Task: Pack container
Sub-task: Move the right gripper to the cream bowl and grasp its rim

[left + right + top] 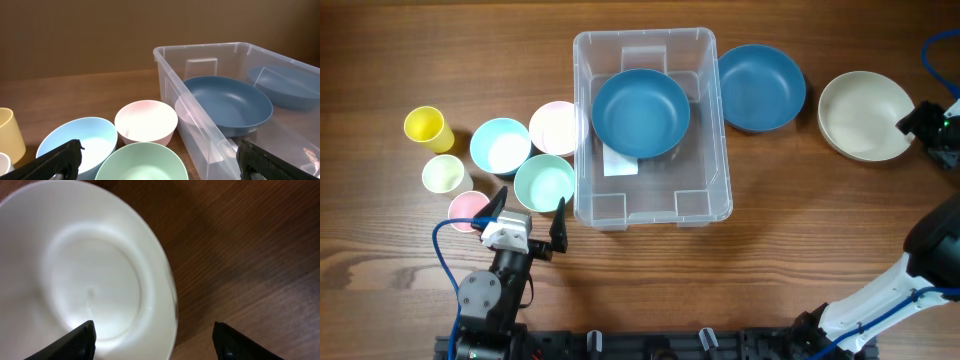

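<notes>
One blue bowl [640,112] sat in the container [660,192] mid-table, with its near half bare. Another blue bowl [762,87] sat just beside its right rim. Pink bowl [556,127] and green bowl [545,183] crowded its left wall. Left gripper [530,206] gaped wide and empty, near them. Right gripper [157,340] was spread open too, straddling the white bowl [865,115] at its right edge.

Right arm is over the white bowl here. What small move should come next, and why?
Probably lower the right tool a little and close it on the rim of the white bowl. Its jaws stand open astride that rim, nothing is held, and the container holds only one blue bowl.
</notes>
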Motion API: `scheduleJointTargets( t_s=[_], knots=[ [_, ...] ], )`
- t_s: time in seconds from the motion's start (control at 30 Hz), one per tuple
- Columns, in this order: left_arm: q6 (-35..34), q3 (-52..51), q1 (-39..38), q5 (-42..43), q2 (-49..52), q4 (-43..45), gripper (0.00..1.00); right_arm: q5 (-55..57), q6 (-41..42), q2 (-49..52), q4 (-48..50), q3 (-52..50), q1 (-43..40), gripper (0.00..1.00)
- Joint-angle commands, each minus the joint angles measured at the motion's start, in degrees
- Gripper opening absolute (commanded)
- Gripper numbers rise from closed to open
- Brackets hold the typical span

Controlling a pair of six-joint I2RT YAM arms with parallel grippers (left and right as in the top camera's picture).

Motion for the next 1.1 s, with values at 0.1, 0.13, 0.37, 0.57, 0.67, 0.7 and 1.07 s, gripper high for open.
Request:
scheduleJointTargets(
  t_s=[0.1, 0.13, 0.37, 0.57, 0.67, 0.7, 1.07],
  knots=[
    [0.5, -0.3, 0.4, -0.2, 0.0, -0.4, 1.00, -1.2, -1.0, 5.4, 0.5, -0.9, 0.3, 0.72],
    [0.5, -0.2, 0.4, -0.2, 0.0, -0.4, 1.00, -1.4, -0.9, 5.8, 0.6, -0.9, 0.3, 0.72],
    [0.5, -0.3, 0.4, -0.2, 0.0, -0.4, 1.00, -1.4, -0.2, 6.5, 0.9, -0.9, 0.3, 0.59],
    [0.5, -0.3, 0.4, -0.2, 0.0, -0.4, 1.00, -1.4, -0.2, 6.5, 0.9, -0.9, 0.3, 0.46],
    [0.5, -0.2, 0.4, -0.2, 0.0, -0.4, 1.00, -1.4, 0.2, 6.5, 0.8, -0.9, 0.3, 0.40],
    [0.5, -0.2, 0.4, -0.2, 0.0, -0.4, 1.00, -1.4, 0.2, 6.5, 0.7, -0.9, 0.3, 0.36],
    [0.5, -0.3, 0.4, -0.2, 0.0, -0.4, 1.00, -1.4, 0.2, 6.5, 0.3, -0.9, 0.3, 0.06]
  ],
)
